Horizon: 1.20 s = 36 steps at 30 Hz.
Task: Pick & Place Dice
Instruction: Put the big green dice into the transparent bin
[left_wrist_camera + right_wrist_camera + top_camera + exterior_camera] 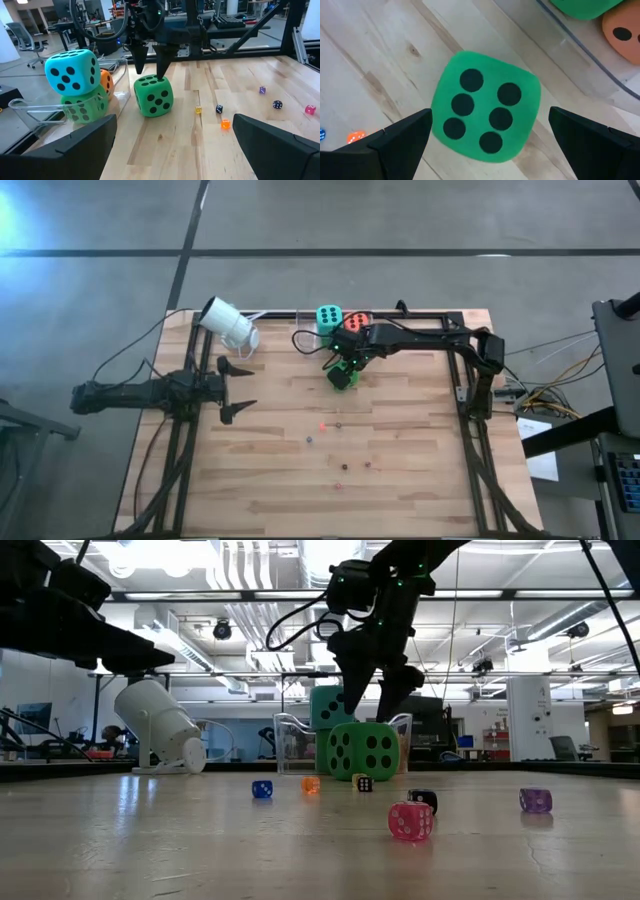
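Note:
A green die (343, 375) rests on the wooden table, six pips up (485, 107). My right gripper (490, 116) is open and points steeply down at it. The two fingers (350, 690) stand close over its top (150, 80), one toward each side, and I see no touch. A teal die (72, 72) sits on a second green die (85, 105) inside a clear container (30, 112) at the far edge, with an orange-red die (360, 323) beside them. Several tiny dice (410, 821) lie scattered mid-table. My left gripper (250, 387) waits open at the table's left.
A white lamp-like device stands at the far left corner. A dark metal frame (470, 380) borders the table. The tiny dice (340, 445) lie nearer the front than the green die, with bare wood around them.

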Each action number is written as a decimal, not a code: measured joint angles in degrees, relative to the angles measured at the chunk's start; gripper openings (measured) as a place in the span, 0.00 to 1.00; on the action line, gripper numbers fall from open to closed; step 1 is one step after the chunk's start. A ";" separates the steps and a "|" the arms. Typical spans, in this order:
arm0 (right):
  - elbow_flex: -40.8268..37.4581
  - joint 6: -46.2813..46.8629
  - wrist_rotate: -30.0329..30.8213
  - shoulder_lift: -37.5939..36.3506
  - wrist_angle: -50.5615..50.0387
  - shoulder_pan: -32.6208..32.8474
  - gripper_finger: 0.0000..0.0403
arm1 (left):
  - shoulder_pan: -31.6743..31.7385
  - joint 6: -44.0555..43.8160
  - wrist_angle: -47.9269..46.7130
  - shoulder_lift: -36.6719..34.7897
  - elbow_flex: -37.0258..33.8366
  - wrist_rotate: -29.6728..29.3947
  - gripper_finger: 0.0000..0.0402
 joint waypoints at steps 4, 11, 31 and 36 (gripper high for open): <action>-0.15 -0.02 0.01 0.04 0.29 -0.06 0.99 | 0.00 0.00 0.00 0.00 0.00 0.00 1.00; -0.79 -0.02 -0.16 0.04 0.73 -0.04 0.99 | 0.00 0.02 0.00 0.00 0.00 0.00 1.00; -0.81 1.90 -1.55 0.04 1.72 -0.01 0.99 | 0.02 0.15 0.00 0.00 0.00 0.01 1.00; -0.83 1.92 -1.55 0.04 1.17 0.01 0.99 | 0.00 0.15 0.00 0.00 0.00 0.02 1.00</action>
